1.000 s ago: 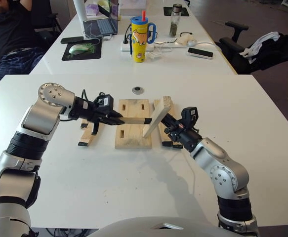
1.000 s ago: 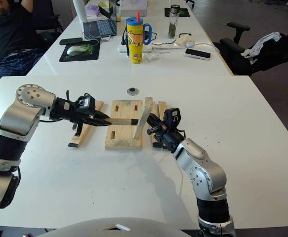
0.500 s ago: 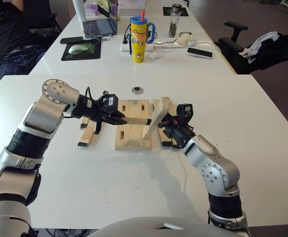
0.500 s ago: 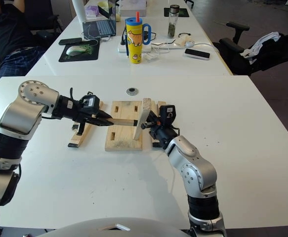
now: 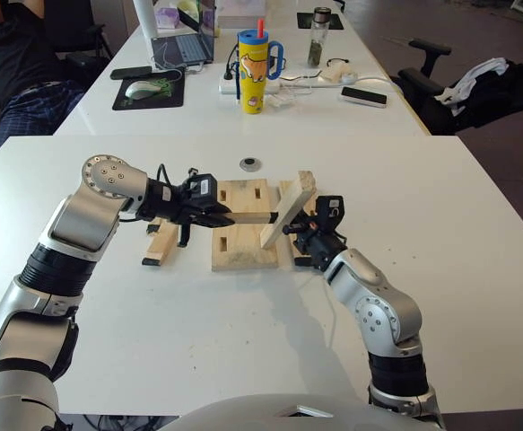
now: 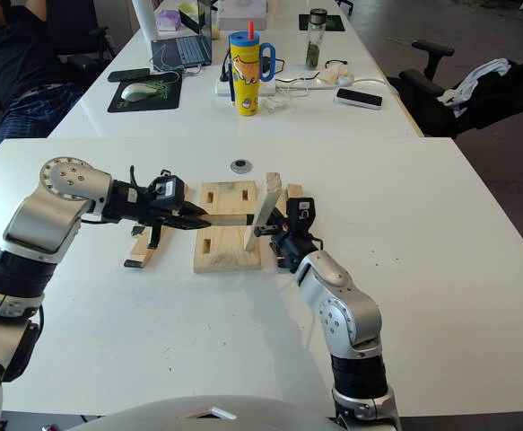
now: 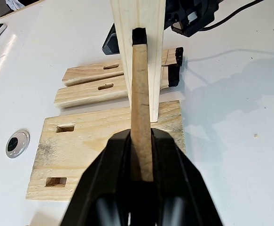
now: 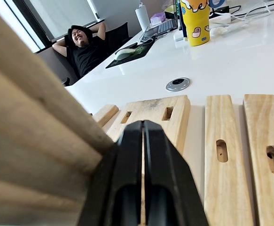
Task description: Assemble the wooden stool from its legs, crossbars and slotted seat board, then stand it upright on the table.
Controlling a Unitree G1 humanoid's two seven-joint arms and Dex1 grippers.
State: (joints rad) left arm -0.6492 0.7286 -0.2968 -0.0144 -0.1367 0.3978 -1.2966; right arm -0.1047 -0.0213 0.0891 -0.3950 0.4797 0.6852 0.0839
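The slotted seat board [image 5: 241, 250] lies flat in the middle of the white table. A wooden leg [image 5: 290, 208] stands tilted with its lower end on the board. My left gripper [image 5: 216, 215] is shut on a thin crossbar [image 7: 140, 99], whose far end sits in the leg's slot [image 7: 138, 36]. My right gripper [image 8: 143, 123] is low behind the leg with its fingers pressed together, and the leg [image 8: 28, 117] rests against its side. Two more legs [image 7: 92, 84] lie flat right of the board.
More wooden pieces [image 5: 161, 244] lie under my left arm, left of the board. A round cable grommet [image 5: 249, 163] sits behind the board. On the far table stand a yellow mug [image 5: 253, 72] and a laptop [image 5: 183, 47]. The near and right table areas are bare.
My right arm's elbow has swung in toward the board, and the gripper has moved closer behind the leg. The leg still stands at about the same tilt. The left gripper has moved slightly right with the crossbar.
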